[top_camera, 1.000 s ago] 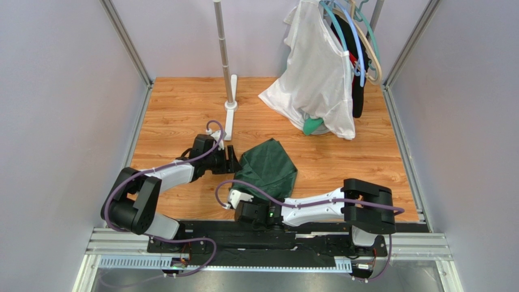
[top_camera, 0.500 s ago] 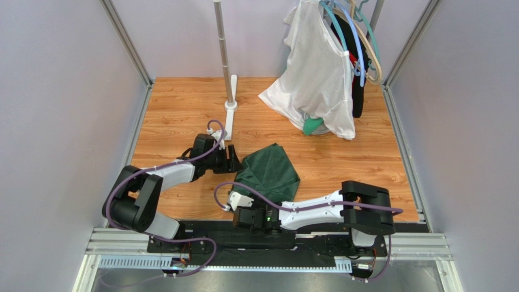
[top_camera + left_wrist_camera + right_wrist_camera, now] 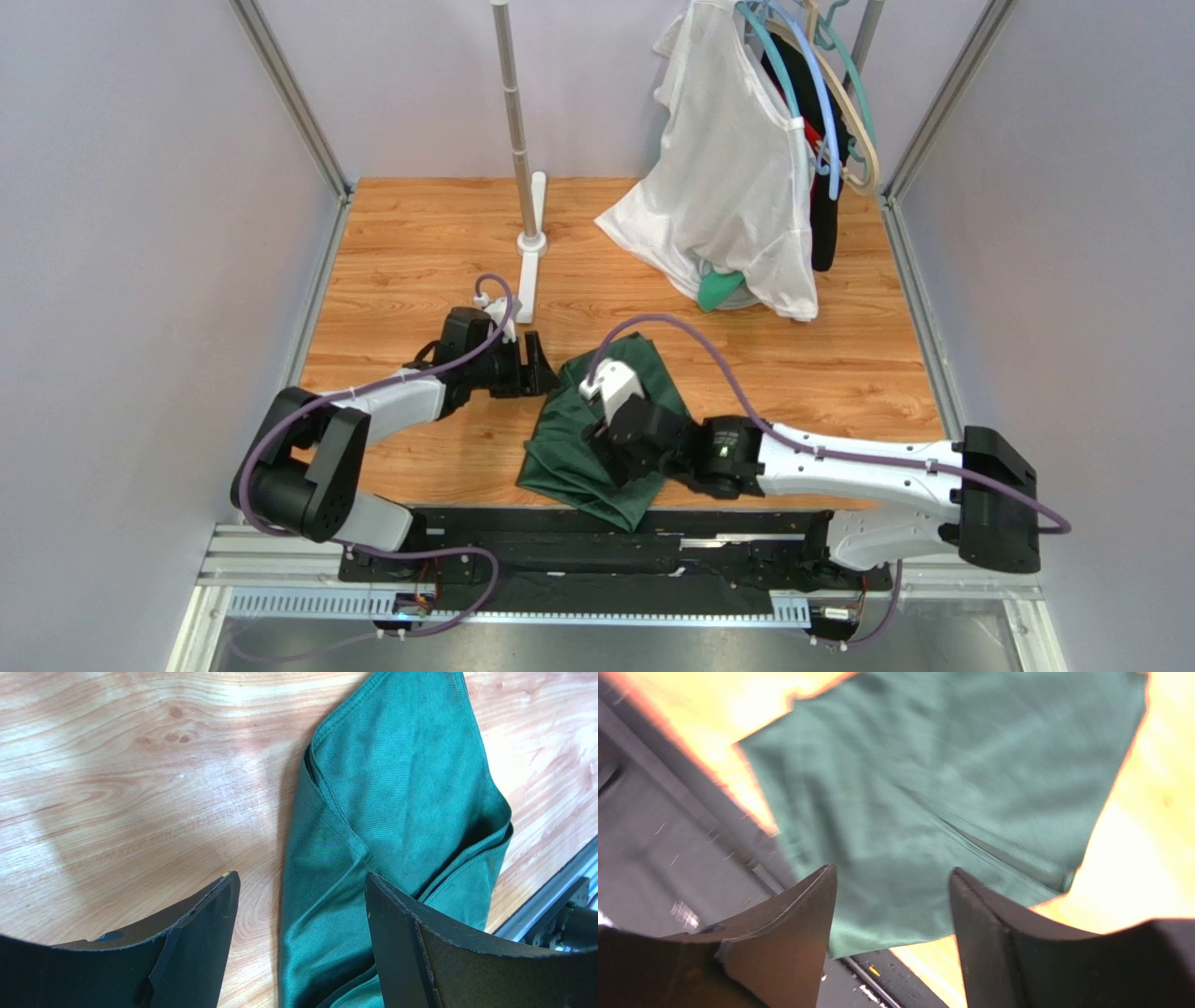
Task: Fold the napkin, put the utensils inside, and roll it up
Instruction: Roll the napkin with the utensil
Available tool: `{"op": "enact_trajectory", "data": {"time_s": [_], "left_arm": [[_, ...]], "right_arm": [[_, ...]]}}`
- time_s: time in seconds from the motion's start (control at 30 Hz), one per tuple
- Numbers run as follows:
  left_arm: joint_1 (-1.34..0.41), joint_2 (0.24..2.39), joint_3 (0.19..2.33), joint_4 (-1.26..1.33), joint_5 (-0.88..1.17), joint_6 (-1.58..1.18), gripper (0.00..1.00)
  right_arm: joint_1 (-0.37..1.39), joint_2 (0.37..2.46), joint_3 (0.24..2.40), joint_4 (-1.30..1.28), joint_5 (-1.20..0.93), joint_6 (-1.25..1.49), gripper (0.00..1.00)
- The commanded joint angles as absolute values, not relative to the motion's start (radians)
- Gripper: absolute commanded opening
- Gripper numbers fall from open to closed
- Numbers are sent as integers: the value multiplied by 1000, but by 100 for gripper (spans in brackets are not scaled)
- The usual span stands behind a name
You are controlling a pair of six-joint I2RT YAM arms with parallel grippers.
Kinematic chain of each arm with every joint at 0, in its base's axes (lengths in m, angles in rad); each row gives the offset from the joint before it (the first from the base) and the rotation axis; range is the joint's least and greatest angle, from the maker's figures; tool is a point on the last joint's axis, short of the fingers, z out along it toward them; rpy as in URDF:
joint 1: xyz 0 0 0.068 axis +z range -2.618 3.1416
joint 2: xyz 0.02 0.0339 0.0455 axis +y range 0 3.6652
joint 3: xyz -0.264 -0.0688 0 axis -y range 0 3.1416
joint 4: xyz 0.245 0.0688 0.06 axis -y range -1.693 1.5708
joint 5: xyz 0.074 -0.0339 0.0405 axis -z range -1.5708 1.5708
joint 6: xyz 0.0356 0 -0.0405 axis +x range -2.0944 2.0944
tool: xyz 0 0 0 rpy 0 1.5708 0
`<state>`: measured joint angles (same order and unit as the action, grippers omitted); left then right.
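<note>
currently the napkin (image 3: 561, 455) lies bunched at the near edge of the counter (image 3: 407, 252), one corner over the rail (image 3: 463, 529). left jaws, apart and empty, sit beside it; right jaws, apart, hover above. pinching several layers could worsen the bunching or drag it off.

Top camera looks down from behind; both wrist cameras closely face the napkin (image 3: 400, 791).
</note>
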<state>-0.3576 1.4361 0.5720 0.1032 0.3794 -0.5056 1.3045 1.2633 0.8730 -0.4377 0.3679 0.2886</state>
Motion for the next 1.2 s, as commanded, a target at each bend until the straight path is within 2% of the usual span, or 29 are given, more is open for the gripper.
{"op": "enact_trajectory", "data": {"time_s": [0.0,0.23,0.43,0.5,0.63,0.7,0.73,0.8,0.83,0.87,0.93,1.03,1.17], "left_arm": [[-350,1451,574,112,404,-471,75],[-351,1497,590,153,445,-480,73],[-351,1554,614,156,463,-482,63],[-351,1566,617,153,459,-486,57],[-351,1588,624,161,462,-494,36],[-351,1595,629,160,460,-497,32],[-351,1598,630,163,463,-497,22],[-351,1608,635,169,469,-505,16],[-351,1605,637,169,469,-506,10],[-351,1602,637,170,469,-509,6],[-351,1588,644,163,462,-512,0],[-350,1592,670,152,431,-511,0],[-348,1653,748,132,433,-506,0]], "right_arm": [[1097,1217,758,-403,218,498,62],[881,1170,621,-376,155,666,57],[804,1179,574,-348,160,710,55],[778,1190,557,-331,147,715,54],[744,1207,532,-249,120,716,50],[730,1232,538,-244,115,710,47],[724,1241,538,-226,91,701,46],[712,1268,535,-196,60,693,39],[709,1278,541,-180,43,689,35],[707,1285,546,-176,44,683,25],[704,1308,560,-167,52,675,17],[684,1338,578,-152,63,652,0],[626,1396,644,-140,92,611,0]]}}
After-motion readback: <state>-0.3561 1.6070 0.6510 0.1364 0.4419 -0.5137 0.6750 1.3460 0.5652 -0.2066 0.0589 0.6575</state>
